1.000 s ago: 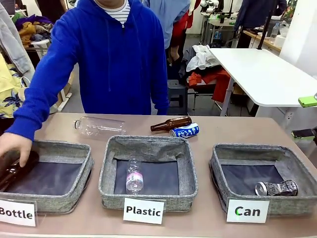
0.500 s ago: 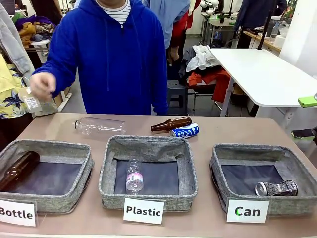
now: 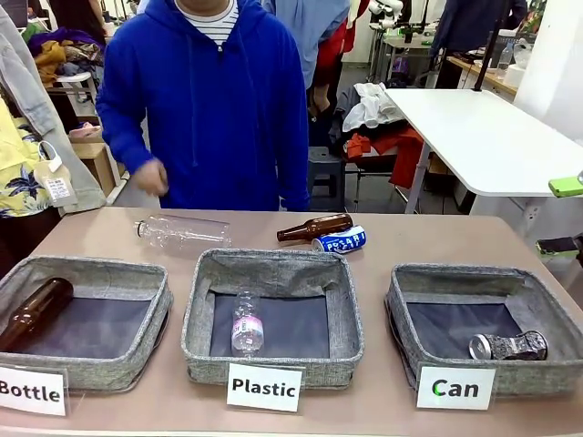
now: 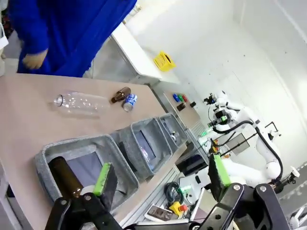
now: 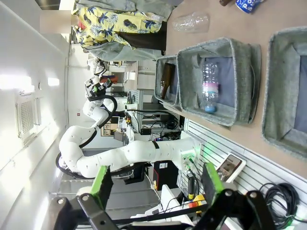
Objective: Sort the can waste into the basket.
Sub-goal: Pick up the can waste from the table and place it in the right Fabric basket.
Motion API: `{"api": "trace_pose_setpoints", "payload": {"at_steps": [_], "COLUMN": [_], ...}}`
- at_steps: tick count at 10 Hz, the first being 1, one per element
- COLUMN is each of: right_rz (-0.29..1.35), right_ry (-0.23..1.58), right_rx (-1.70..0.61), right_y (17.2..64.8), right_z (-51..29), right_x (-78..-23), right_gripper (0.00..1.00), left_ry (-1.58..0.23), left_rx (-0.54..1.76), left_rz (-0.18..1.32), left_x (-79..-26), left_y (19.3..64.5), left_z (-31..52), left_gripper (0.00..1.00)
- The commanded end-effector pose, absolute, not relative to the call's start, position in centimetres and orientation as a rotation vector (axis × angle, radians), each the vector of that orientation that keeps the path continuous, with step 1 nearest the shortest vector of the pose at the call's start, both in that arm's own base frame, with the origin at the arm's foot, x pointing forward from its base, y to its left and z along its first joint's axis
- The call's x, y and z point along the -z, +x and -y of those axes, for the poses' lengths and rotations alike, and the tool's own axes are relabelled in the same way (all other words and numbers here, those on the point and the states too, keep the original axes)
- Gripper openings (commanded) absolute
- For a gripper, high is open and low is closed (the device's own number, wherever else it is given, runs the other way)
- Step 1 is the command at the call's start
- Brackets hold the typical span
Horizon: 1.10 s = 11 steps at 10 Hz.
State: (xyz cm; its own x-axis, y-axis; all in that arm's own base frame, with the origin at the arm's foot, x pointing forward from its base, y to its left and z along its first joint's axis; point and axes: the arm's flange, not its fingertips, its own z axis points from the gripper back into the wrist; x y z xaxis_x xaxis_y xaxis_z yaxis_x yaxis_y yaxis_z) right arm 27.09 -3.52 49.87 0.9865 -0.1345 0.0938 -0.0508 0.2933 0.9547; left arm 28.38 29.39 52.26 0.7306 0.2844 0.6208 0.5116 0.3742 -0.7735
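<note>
Plainly, three labelled baskets — "Bottle" (image 3: 91, 266), "Plastic" (image 3: 273, 259), "Can" (image 3: 465, 271).

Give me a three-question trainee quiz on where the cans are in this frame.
1. True or false: the dented silver can lies inside the basket labelled "Can".
2. The blue can lies: A) in the "Plastic" basket; B) on the table beside a brown bottle; C) in the person's hand.
3. How many cans lie outside the basket labelled "Can"?
Key: 1 true; 2 B; 3 one.
</note>
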Motion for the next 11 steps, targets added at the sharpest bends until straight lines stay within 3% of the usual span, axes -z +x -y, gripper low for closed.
{"api": "trace_pose_setpoints", "payload": {"at_steps": [1, 5, 8, 10, 11], "right_rz": [0.174, 0.174, 0.174, 0.174, 0.174], "right_ry": [1.270, 1.270, 1.270, 1.270, 1.270], "right_rx": [0.040, 0.040, 0.040, 0.040, 0.040], "right_y": [26.9, 26.9, 26.9, 26.9, 26.9], "right_z": [3.6, 3.6, 3.6, 3.6, 3.6], "right_x": [-49.8, -49.8, -49.8, -49.8, -49.8], "right_gripper": [1.00, 1.00, 1.00, 1.00, 1.00], "left_ry": [-1.247, -1.189, -1.213, -1.235, -1.229], "left_rx": [0.166, 0.364, 0.413, 0.365, 0.422], "left_rz": [0.781, 0.453, 0.221, 0.189, 0.217], "left_x": [-52.2, -50.1, -44.3, -40.4, -43.3], "left_y": [29.4, 36.2, 39.7, 40.5, 40.2], "left_z": [-28.5, -18.1, -11.7, -10.5, -9.7], "left_gripper": [1.00, 1.00, 1.00, 1.00, 1.00]}}
